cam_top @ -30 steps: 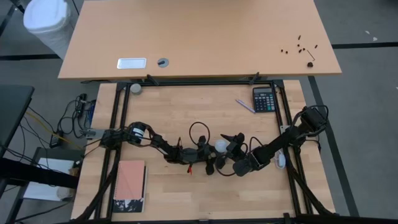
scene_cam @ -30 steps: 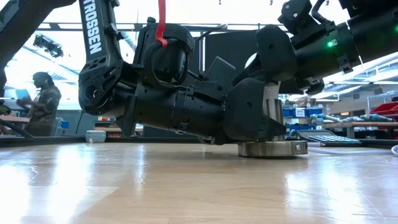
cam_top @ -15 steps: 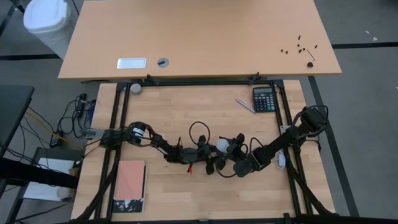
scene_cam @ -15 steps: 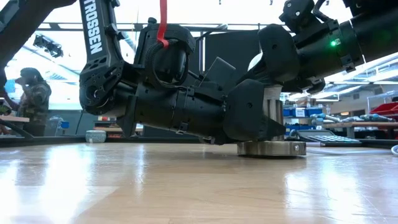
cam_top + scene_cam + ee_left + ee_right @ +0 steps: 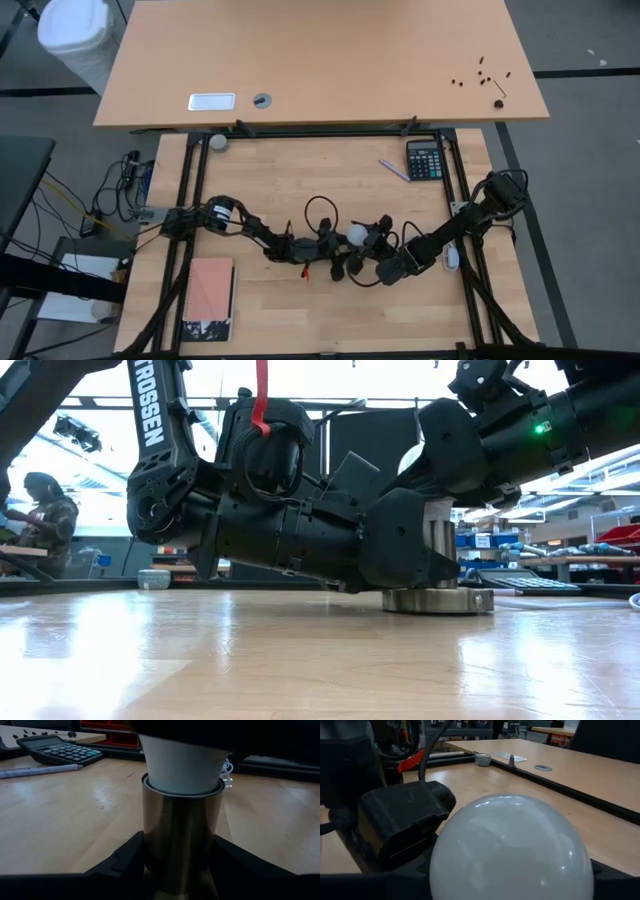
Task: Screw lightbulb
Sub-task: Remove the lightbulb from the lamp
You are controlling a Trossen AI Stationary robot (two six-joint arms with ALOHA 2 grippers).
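Lightbulb [image 5: 355, 234] upright in socket [image 5: 181, 832], clamped by left gripper [image 5: 337, 252]; bulb gripped by right gripper [image 5: 372, 238] from 3 o'clock.

The small white pear-shaped lightbulb [image 5: 512, 847] has a smooth, glossy globe with soft highlights, and it sits in a cylindrical socket of polished, mirror-like metal [image 5: 181, 840] with a wider metal foot. The pale wooden bench [image 5: 280, 170] shows planked grain with a light satin sheen. The left claw [image 5: 175, 870] and right claw [image 5: 372, 236] look like matt black plastic, faintly textured.
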